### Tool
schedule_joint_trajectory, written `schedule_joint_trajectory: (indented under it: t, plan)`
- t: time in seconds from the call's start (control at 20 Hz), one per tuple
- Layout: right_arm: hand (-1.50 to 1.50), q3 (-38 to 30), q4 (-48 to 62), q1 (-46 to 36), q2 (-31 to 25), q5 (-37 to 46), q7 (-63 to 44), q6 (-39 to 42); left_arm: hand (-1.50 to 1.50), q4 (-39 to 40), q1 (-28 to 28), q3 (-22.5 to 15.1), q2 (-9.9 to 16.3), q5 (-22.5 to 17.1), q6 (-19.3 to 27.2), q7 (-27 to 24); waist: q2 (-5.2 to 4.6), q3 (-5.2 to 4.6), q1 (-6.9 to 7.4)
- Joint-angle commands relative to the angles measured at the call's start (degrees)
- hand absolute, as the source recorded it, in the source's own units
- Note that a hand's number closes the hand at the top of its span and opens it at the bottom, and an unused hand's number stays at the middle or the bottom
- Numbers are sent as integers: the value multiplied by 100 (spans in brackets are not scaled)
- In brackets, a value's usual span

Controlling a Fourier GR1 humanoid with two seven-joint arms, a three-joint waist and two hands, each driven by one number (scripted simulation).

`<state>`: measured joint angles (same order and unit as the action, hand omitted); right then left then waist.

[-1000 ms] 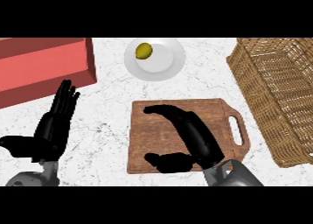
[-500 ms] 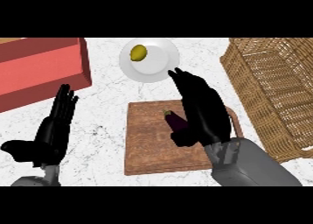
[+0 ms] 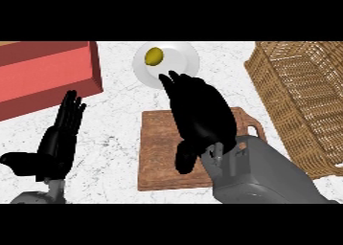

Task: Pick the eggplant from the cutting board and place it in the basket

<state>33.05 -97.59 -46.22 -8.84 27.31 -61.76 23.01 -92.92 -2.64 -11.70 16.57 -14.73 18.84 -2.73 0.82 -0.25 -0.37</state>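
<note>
The right robot hand (image 3: 200, 112), fingers spread straight, hangs over the cutting board (image 3: 159, 148) and hides the eggplant, so its long axis cannot be told.

head view | looks steeply down, close over counter (image 3: 125, 119) | forearms enter from lower edge

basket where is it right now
In the head view the wicker basket sits at the counter's right edge, right of the cutting board and the right hand.
</note>
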Motion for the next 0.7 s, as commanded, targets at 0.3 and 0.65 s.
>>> schedule_joint_trajectory:
  t: [0.3, 0.65]
  plan:
    - [-150, 234, 606, -441, 523, -201, -1645, 868, 0, -116, -56, -105, -149, 220, 184, 97, -34, 16, -17]
    - [-150, 175, 416, 83, 88, -111, -1422, 962, 0, -201, -27, 3, -136, 192, 110, 84, -44, 23, -58]
